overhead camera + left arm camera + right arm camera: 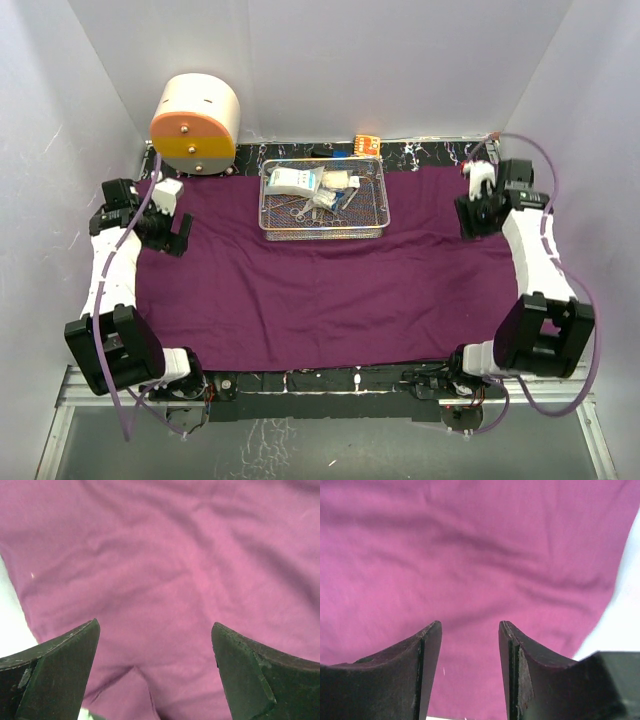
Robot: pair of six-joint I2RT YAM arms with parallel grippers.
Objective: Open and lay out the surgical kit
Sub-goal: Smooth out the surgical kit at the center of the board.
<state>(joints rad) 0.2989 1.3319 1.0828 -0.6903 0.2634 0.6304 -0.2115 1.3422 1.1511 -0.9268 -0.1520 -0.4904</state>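
Note:
The purple cloth wrap (320, 280) lies spread flat over most of the table. On its far middle stands the silver wire-mesh tray (372, 226), holding white packets (295, 181) and small steel instruments (320, 205). My left gripper (172, 235) hovers over the cloth's left edge, jaws wide open, nothing between them; the left wrist view shows only purple cloth (165, 570) under the left gripper (155, 630). My right gripper (478, 215) is over the cloth's far right corner, jaws partly open and empty; in the right wrist view the right gripper (470, 627) stands over creased cloth (470, 545).
A cream-and-orange round drum (195, 125) stands at the back left. A small orange item (366, 144) lies behind the tray on the black marbled strip (430, 155). White walls close in on three sides.

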